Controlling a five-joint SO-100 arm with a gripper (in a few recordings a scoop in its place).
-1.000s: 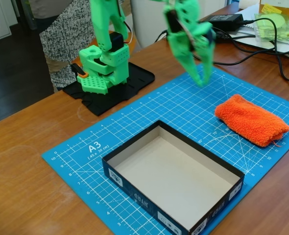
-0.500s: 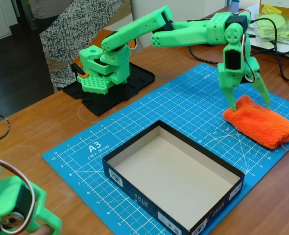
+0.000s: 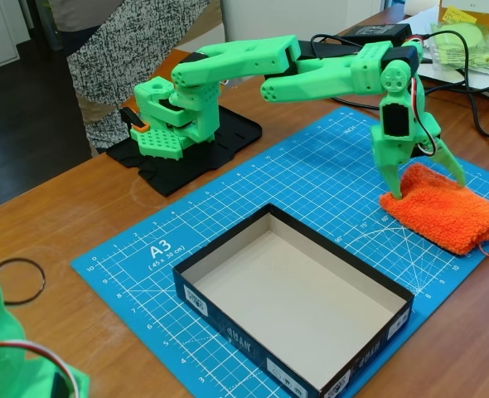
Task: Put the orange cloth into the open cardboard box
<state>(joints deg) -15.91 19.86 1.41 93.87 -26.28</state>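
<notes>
Green plastic arm (image 3: 311,70), five-joint, mounted on a black base plate (image 3: 186,153) at the far left of a wooden table (image 3: 54,249); it reaches to the right across the fixed view.

Gripper (image 3: 427,184): pointing straight down, jaws spread wide and straddling the far-left end of the orange cloth (image 3: 447,211). Left fingertip (image 3: 394,189) sits at the cloth's left edge, the other at its upper edge. Nothing is clamped between them; the cloth lies flat.

Orange cloth: fluffy terry, folded, lying on the right side of the blue cutting mat (image 3: 311,182), a loose thread trailing at its lower right corner. Well apart from the box, outside it.

Open cardboard box (image 3: 228,311): shallow, dark outside with white labels, pale inside, set on the near part of the mat, below and left of the cloth. Interior holds nothing.

Background items: black power adapter (image 3: 377,35) with cables, yellow-green item in a plastic bag (image 3: 468,41) at top right, person in patterned clothing (image 3: 120,58) behind the table.
</notes>
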